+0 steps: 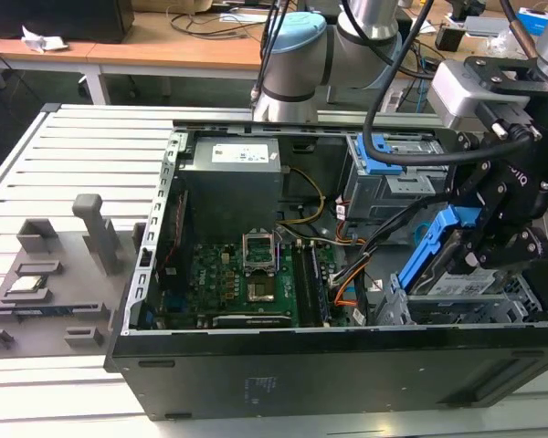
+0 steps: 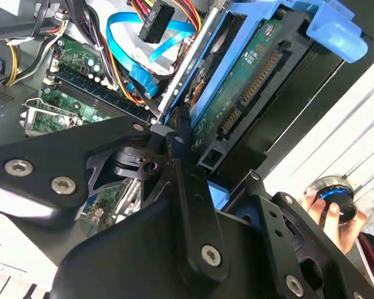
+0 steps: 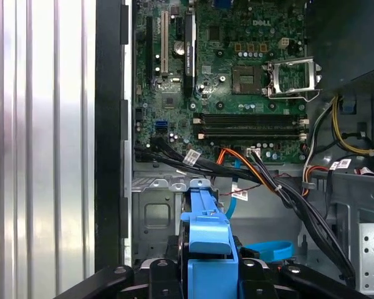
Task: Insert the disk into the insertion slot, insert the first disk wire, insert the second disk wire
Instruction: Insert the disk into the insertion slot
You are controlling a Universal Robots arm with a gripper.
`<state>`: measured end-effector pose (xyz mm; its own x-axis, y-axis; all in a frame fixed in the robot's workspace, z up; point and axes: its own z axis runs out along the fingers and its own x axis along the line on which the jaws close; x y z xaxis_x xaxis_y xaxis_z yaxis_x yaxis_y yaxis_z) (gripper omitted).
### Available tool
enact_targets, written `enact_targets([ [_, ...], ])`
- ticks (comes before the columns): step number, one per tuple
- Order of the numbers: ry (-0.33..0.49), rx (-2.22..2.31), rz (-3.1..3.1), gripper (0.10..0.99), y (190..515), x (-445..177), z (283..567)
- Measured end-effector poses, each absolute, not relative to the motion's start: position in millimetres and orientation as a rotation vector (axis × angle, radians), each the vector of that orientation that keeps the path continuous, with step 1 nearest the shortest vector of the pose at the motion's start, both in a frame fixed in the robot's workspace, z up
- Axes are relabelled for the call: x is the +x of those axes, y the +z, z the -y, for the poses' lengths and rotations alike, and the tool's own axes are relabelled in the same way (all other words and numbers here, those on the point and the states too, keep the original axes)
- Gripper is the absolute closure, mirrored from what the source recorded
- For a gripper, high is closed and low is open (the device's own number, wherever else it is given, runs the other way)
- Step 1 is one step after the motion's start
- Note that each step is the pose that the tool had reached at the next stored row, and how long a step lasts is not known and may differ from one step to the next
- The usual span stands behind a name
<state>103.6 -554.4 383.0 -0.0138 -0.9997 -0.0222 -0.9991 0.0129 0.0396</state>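
Lower right of the exterior view: the disk (image 1: 436, 239) is clamped by its blue frame in the gripper (image 1: 475, 246), tilted over the insertion slot (image 1: 530, 297). If it's pushed down crooked, it could get jammed on the cage wall, or the black cables (image 1: 384, 239) pinched

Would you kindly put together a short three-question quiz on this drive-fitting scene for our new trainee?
1. True or false: the disk lies flat, fully seated in the insertion slot.
2. Fill in: the second disk wire is coloured ____.
3. What does the tool grip? A the disk; B the second disk wire; C nothing.
Key: 1 false, it is held tilted above the slot; 2 light blue; 3 A.
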Motion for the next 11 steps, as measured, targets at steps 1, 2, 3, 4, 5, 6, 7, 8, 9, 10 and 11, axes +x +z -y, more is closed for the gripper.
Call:
enact_targets([
  [1, -0.069, 2.198, 2.227, 0.714, 382.8, 103.6, 554.4],
  [2, -0.069, 2.198, 2.227, 0.647, 382.9, 103.6, 554.4],
  [3, -0.068, 2.198, 2.227, 0.647, 382.8, 103.7, 554.4],
  [4, -0.068, 2.197, 2.227, 0.647, 382.8, 103.6, 554.4],
  [5, -0.068, 2.197, 2.227, 0.647, 382.9, 103.6, 554.4],
  [6, -0.068, 2.197, 2.227, 0.663, 382.9, 103.6, 554.4],
  [7, -0.068, 2.197, 2.227, 0.729, 382.8, 103.6, 554.4],
  [8, -0.067, 2.197, 2.226, 0.792, 382.9, 103.6, 554.4],
  [9, -0.067, 2.197, 2.226, 0.792, 382.8, 103.6, 554.4],
  [10, -0.067, 2.197, 2.226, 0.855, 382.8, 103.6, 554.4],
  [11, -0.067, 2.197, 2.226, 0.855, 382.8, 103.6, 554.4],
])
